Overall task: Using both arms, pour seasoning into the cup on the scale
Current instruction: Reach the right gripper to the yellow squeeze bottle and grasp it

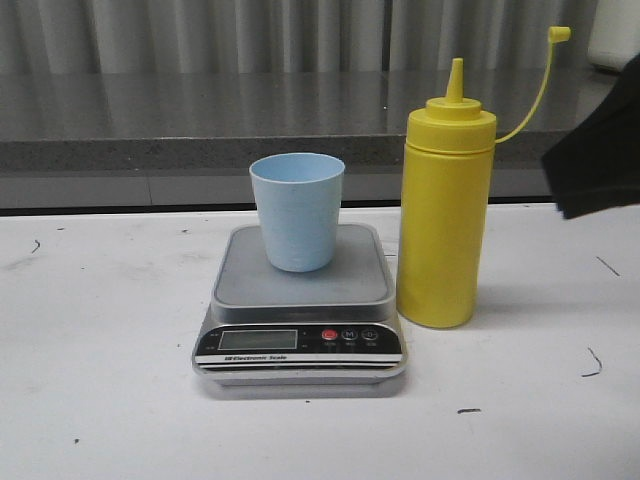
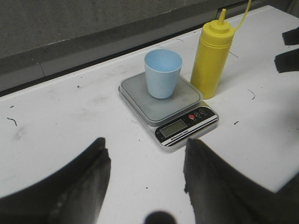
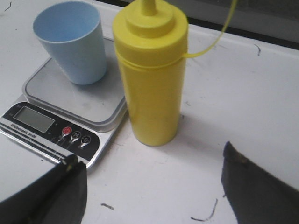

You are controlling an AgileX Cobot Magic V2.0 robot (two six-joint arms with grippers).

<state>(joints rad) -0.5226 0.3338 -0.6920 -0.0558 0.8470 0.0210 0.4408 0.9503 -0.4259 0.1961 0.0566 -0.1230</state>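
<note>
The pale blue cup (image 1: 297, 210) stands upright on the grey platform of the scale (image 1: 300, 345) at the table's middle. The yellow seasoning bottle (image 1: 446, 215) stands upright just right of the scale, its cap hanging on a tether (image 1: 535, 95). My right gripper (image 3: 149, 161) is open and empty, hovering near the bottle (image 3: 152, 74); part of it shows black at the right edge of the front view (image 1: 600, 150). My left gripper (image 2: 145, 158) is open and empty, in front of the scale (image 2: 182, 126) and cup (image 2: 162, 73). The left gripper is out of the front view.
The white table (image 1: 100, 400) carries small dark scuff marks. A grey stone ledge (image 1: 150, 130) and corrugated wall run along the back. The scale's display (image 1: 258, 339) is blank.
</note>
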